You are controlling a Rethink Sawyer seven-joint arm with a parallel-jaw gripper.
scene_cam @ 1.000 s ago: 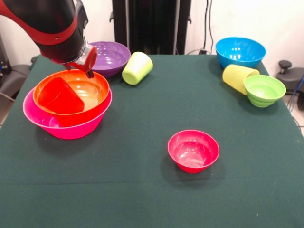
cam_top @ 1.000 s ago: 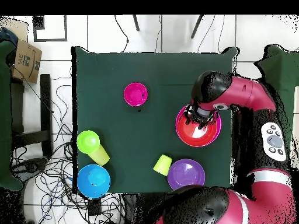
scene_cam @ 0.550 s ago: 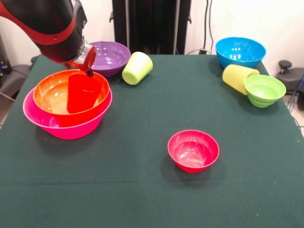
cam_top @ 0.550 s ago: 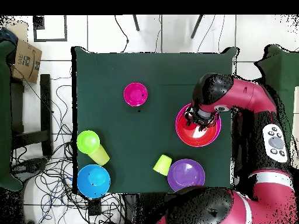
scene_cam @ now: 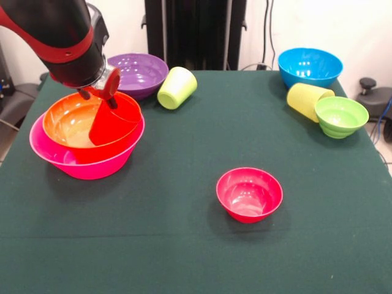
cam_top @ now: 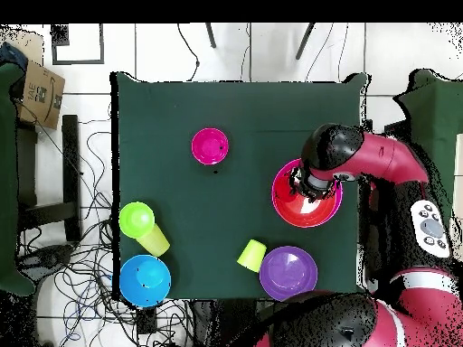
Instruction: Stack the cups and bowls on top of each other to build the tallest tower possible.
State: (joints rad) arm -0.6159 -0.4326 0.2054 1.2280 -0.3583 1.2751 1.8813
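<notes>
Gripping the rim of a tapered red cup (scene_cam: 114, 121), the robot's hand (scene_cam: 104, 92) holds it tilted inside a glossy orange bowl (scene_cam: 73, 125) nested in a larger pink bowl (scene_cam: 86, 165). Just beyond sit a purple bowl (scene_cam: 139, 72) and a lime cup (scene_cam: 177, 87) on its side on the green cloth-covered desk (scene_cam: 184, 245).

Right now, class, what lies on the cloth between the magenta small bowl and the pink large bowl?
Nothing: in the front view only bare green cloth separates the magenta small bowl from the pink large bowl.
</notes>
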